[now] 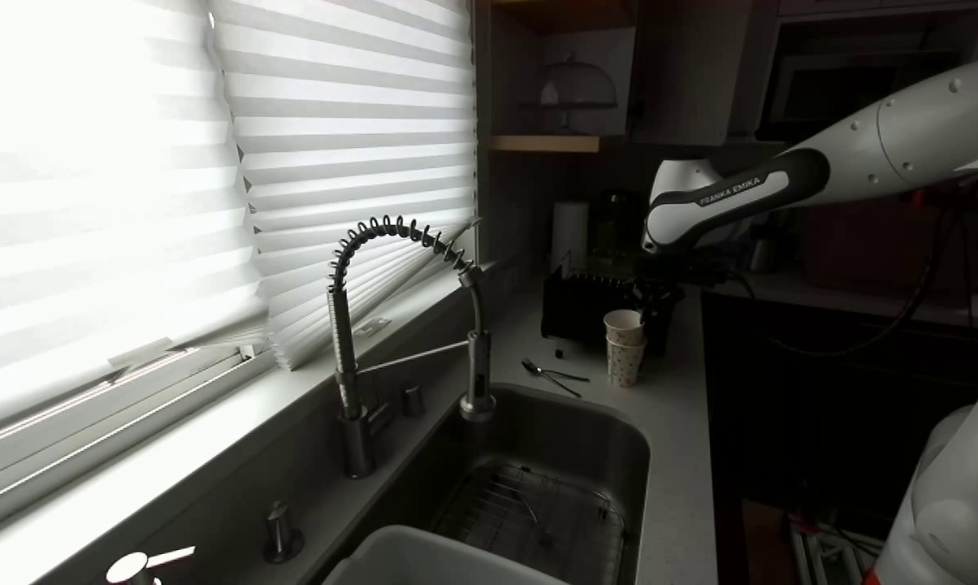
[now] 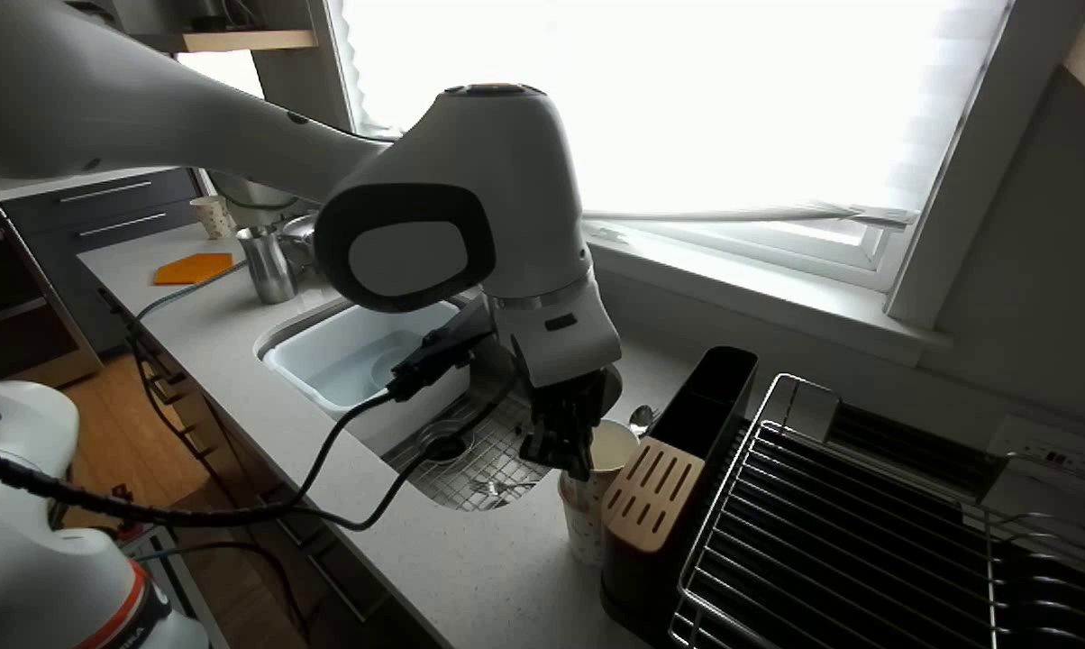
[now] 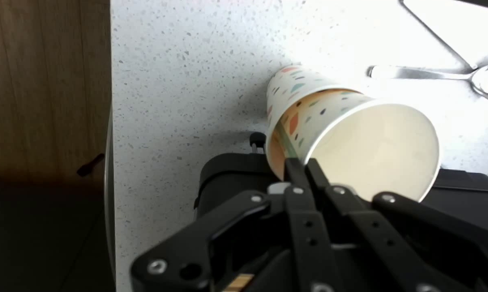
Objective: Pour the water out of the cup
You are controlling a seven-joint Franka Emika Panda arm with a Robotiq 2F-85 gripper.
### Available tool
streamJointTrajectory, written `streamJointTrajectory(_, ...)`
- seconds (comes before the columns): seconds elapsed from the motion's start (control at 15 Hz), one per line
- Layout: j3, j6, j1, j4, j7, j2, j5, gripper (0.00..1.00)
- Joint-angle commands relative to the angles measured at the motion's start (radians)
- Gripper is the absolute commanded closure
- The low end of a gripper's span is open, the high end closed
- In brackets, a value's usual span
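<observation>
Two speckled paper cups are stacked on the counter near the sink. The upper cup [image 3: 384,142] has a cream inside and sits partly down in the lower cup [image 1: 625,366], leaning slightly. My gripper [image 3: 303,164] is shut on the upper cup's wall, one finger inside it and one between the two cups. In an exterior view the gripper [image 2: 581,464] reaches down from above to the rim of the upper cup [image 2: 615,443], and the lower cup [image 2: 583,530] stands on the counter. The water does not show; the upper cup's bottom is hard to make out.
A black utensil holder with a slotted wooden top [image 2: 655,491] stands close beside the cups, and a wire dish rack [image 2: 831,514] behind it. Spoons [image 3: 422,74] lie on the counter. The sink [image 1: 570,443] has a tall faucet [image 1: 477,374] and a white tub [image 2: 416,410].
</observation>
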Motion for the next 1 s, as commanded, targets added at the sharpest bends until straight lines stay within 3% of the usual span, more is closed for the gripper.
streamJointTrajectory(0.0,0.013,-0.028,-0.001,-0.012,0.001,-0.069,-0.014,0.99)
streamJointTrajectory(0.67,0.112,-0.096,-0.001,0.03,0.004,-0.229,-0.029,0.99)
streamJointTrajectory(0.93,0.124,-0.207,0.041,0.078,-0.108,-0.245,0.011,0.99)
